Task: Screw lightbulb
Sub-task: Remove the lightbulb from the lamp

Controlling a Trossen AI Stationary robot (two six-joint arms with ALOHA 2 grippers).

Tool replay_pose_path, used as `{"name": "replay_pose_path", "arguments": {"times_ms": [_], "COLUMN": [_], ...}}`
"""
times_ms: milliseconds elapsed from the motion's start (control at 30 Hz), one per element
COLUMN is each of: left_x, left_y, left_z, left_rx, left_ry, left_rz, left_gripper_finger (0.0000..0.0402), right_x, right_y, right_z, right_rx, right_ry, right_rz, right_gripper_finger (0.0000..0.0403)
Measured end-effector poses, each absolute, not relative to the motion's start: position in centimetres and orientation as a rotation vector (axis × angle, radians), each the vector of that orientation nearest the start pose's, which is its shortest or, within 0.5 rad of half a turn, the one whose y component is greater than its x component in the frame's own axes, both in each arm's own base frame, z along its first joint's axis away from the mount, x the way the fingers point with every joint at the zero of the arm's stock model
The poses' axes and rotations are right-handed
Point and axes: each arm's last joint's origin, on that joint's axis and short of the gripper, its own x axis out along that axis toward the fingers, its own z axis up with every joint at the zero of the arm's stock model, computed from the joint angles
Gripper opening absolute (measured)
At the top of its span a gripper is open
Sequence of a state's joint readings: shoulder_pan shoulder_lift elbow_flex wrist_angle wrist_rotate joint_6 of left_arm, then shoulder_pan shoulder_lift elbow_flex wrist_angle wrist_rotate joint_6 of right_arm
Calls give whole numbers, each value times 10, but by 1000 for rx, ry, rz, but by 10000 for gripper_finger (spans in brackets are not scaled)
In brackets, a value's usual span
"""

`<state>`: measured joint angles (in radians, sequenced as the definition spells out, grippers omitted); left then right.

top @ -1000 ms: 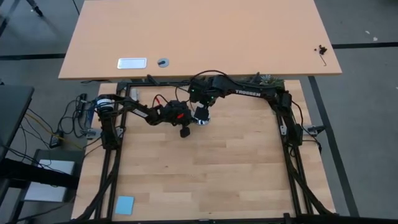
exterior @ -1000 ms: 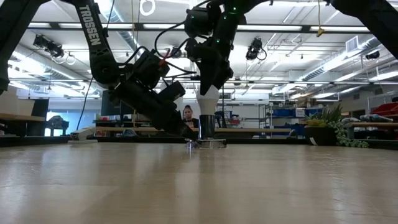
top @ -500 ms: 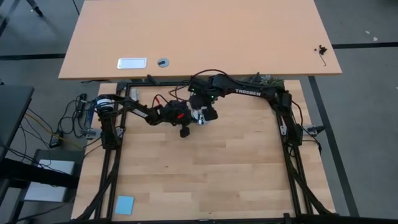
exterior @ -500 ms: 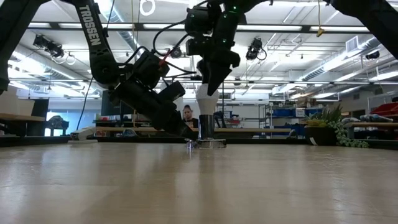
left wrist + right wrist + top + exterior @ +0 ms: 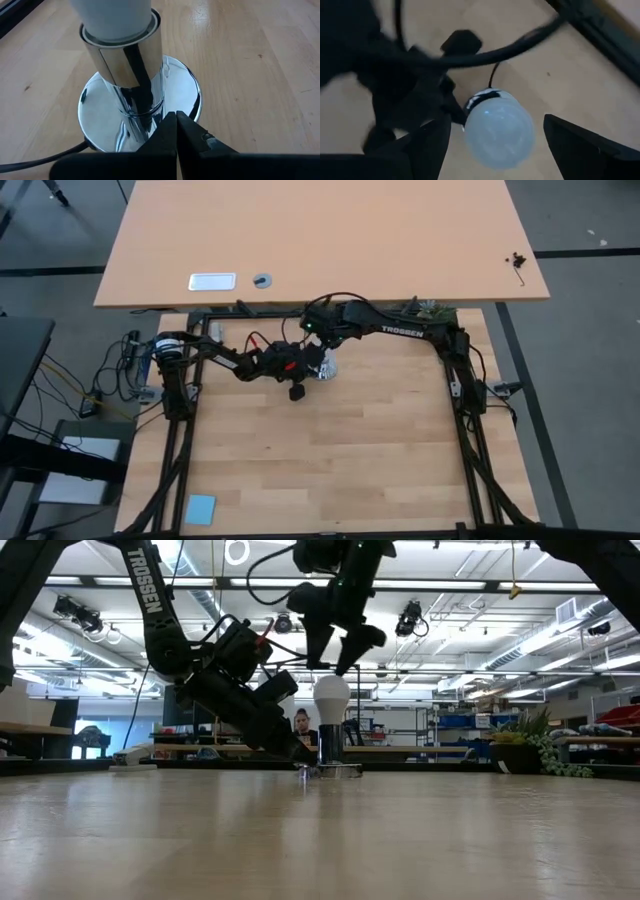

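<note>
The white lightbulb [image 5: 332, 696] stands upright with its base in the silver socket [image 5: 332, 744], whose round disc [image 5: 336, 770] rests on the table; a black cord [image 5: 40, 160] leaves the disc. My right gripper [image 5: 333, 648] is open just above the bulb, one finger on each side, touching nothing; its wrist view looks down on the bulb [image 5: 499, 132]. My left gripper [image 5: 176, 125] is shut, its tips at the disc [image 5: 187, 85] beside the socket's stem [image 5: 125, 55]. In the high view both grippers meet at the bulb [image 5: 325, 368]. My left gripper has its shut fingertips [image 5: 175, 120] down on the disc's top, at the foot of the stem [image 5: 150, 112]. It comes slanting down from the table's left. The disc lies flat on the table and the socket stands upright.
A blue card [image 5: 201, 509] lies at the table's near left corner. A second table stands beyond the far edge, with a white plate [image 5: 212, 281] and a small dark thing [image 5: 517, 260]. A person [image 5: 301, 725] and a plant [image 5: 540, 745] show in the room behind.
My right gripper has let go of the bulb: its fingers have opened, it has risen a little above the bulb's top and has turned about its wrist. The bulb stays upright in the socket.
</note>
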<state>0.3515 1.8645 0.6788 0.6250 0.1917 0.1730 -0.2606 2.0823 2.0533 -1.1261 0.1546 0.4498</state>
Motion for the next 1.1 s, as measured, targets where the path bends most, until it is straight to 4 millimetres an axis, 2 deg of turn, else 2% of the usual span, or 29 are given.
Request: {"name": "replay_pose_path", "arguments": {"times_ms": [267, 500, 667, 800, 1100], "left_x": [307, 307, 307, 307, 307], "left_y": [107, 107, 107, 107, 107], "left_z": [100, 100, 100, 100, 101], "left_rx": [16, 16, 20, 20, 29], "left_ry": [553, 553, 553, 553, 553], "left_rz": [108, 108, 107, 107, 105], "left_gripper_finger": [1, 1, 1, 1, 1], "right_x": [418, 421, 419, 415, 412], "right_y": [-118, -120, -132, -145, -149], "right_z": [278, 263, 263, 263, 263], "right_rx": [652, 592, 505, 457, 30], "right_ry": [1040, 1060, 1096, 1129, 1183], "right_rz": [-770, -718, -618, -480, -78], "right_gripper_finger": [323, 310, 289, 287, 289]}}
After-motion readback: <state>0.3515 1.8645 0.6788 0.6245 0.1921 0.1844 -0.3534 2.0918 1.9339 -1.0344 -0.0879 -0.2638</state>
